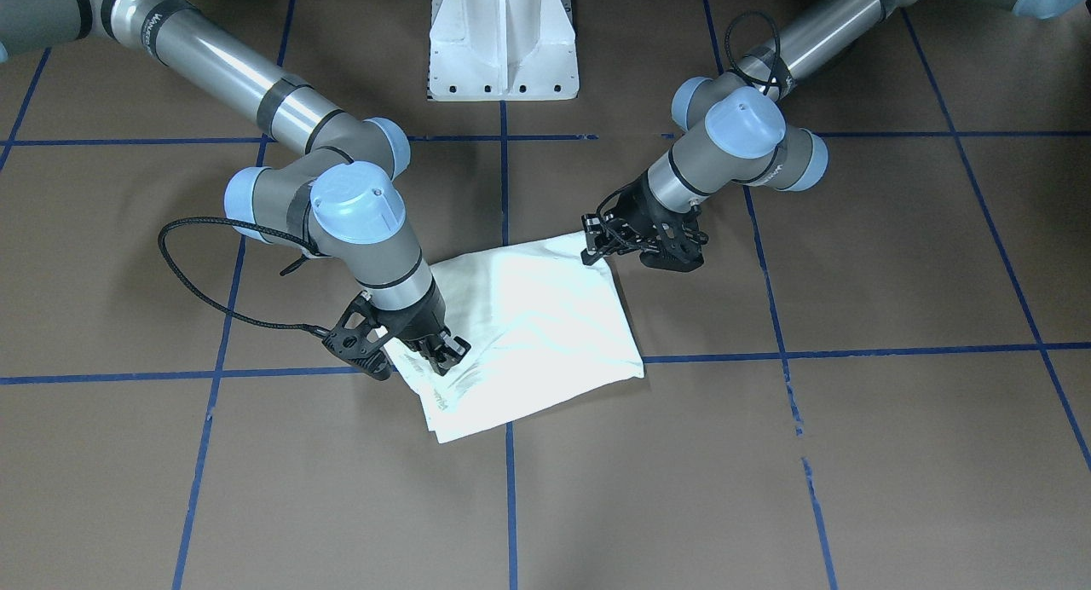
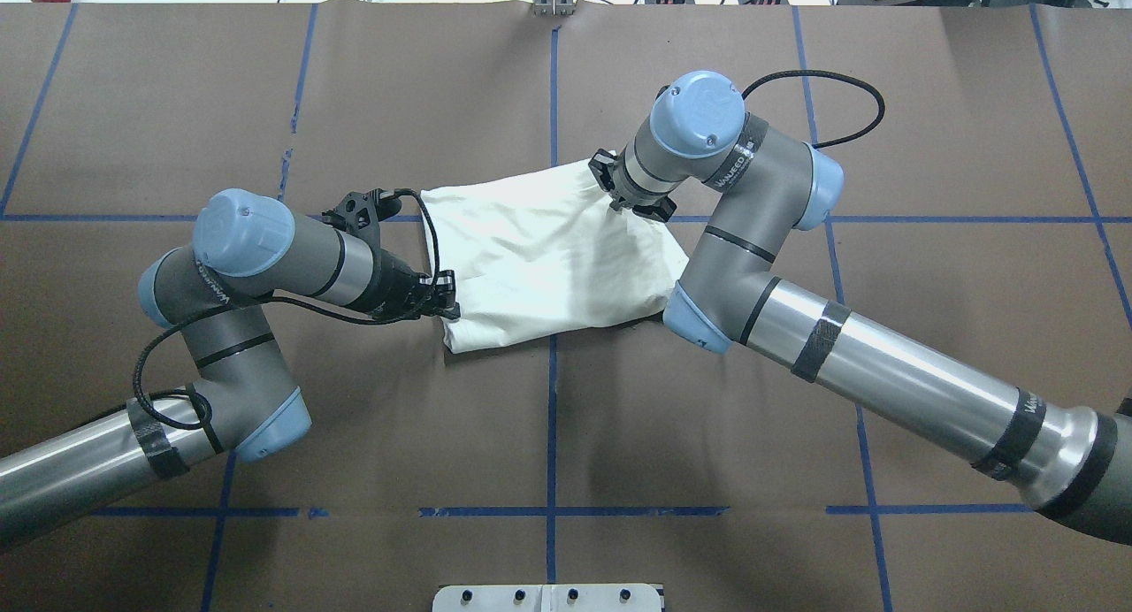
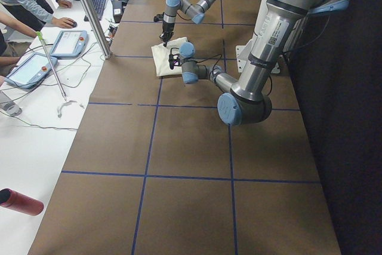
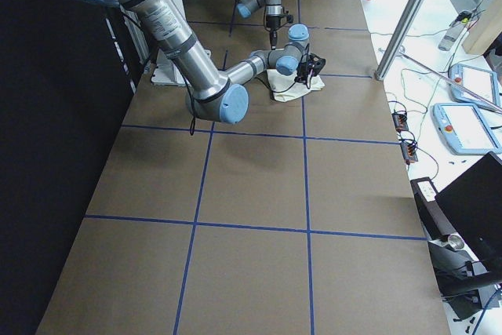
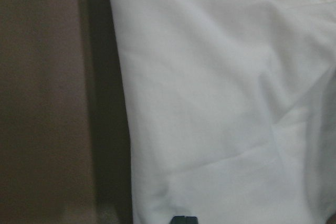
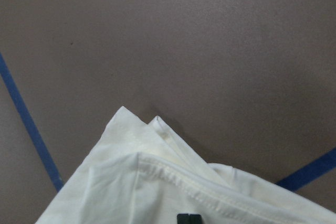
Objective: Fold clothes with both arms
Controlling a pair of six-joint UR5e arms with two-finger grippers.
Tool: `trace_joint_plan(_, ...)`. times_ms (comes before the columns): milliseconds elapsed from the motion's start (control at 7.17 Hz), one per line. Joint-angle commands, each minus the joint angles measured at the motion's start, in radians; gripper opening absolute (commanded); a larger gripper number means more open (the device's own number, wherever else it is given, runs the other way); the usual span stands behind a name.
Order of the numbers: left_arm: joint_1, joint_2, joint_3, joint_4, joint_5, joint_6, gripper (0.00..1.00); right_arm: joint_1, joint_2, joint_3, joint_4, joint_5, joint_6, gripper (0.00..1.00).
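Note:
The cream shirt lies folded into a rough rectangle at the table's middle, plain pale side up; the cat print is hidden. It also shows in the front view. My left gripper is low at the shirt's near left corner, also seen in the front view, and looks shut on the cloth edge. My right gripper points down at the far right corner, also seen in the front view, and looks shut on the hem. Both wrist views show pale cloth right up to the closed fingertips.
The white pedestal base stands at the robot's side. Blue tape lines cross the brown table. Operators' tablets, a metal post and a red bottle are on the side bench.

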Motion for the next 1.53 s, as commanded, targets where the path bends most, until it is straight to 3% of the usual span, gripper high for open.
trace_joint_plan(0, -0.02, 0.009, 0.001, 0.004, -0.004, 0.034, 0.0, 0.014, 0.001, -0.004, 0.0, 0.005, -0.012, 0.0)
trace_joint_plan(279, -0.092, 0.037, -0.013, 0.021, -0.011, 0.038, 0.0, 0.046, -0.029, -0.003, 0.0, 0.017, -0.072, 0.0)
trace_joint_plan(558, -0.189, 0.075, -0.062, 0.105, -0.011, 0.211, 0.0, 0.127, -0.055, 0.017, -0.005, 0.148, -0.108, 0.0)
trace_joint_plan(698, -0.226, 0.136, -0.159, 0.207, -0.011, 0.349, 0.0, 0.185, -0.132, 0.078, -0.006, 0.213, -0.146, 0.0)
trace_joint_plan(837, -0.297, 0.217, -0.23, 0.255, -0.015, 0.527, 0.0, 0.247, -0.234, 0.15, -0.012, 0.259, -0.258, 0.0)
trace_joint_plan(1116, -0.538, 0.316, -0.225, 0.264, -0.151, 0.841, 0.0, 0.432, -0.394, 0.209, -0.014, 0.389, -0.537, 0.0)
trace_joint_plan(1395, -0.77, 0.335, -0.215, 0.454, -0.193, 1.229, 0.0, 0.622, -0.572, 0.24, -0.015, 0.454, -0.926, 0.0)
